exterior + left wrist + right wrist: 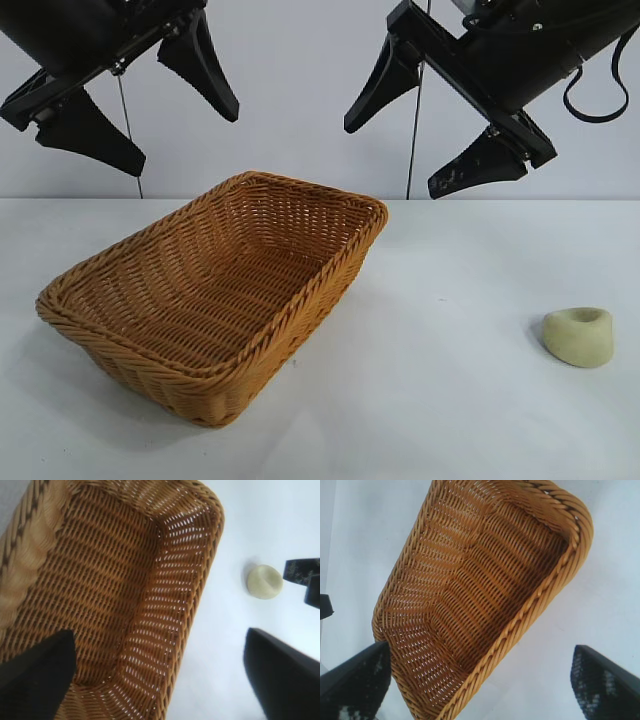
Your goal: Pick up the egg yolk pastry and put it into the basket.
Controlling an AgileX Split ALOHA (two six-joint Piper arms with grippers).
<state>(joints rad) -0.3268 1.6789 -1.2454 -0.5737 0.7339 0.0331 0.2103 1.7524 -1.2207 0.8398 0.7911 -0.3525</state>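
Note:
The egg yolk pastry (pixel 579 336), a small pale cream-yellow lump with a dimpled top, lies on the white table at the right. It also shows in the left wrist view (pixel 264 581). The orange-brown wicker basket (pixel 215 290) stands at centre-left, empty. It fills much of the left wrist view (pixel 100 605) and the right wrist view (pixel 485 585). My left gripper (pixel 165 105) hangs open high above the basket's left side. My right gripper (pixel 420 140) hangs open high above the table, right of the basket and up-left of the pastry.
The white table (pixel 440 400) lies bare between the basket and the pastry. A pale wall (pixel 300 100) stands behind the table.

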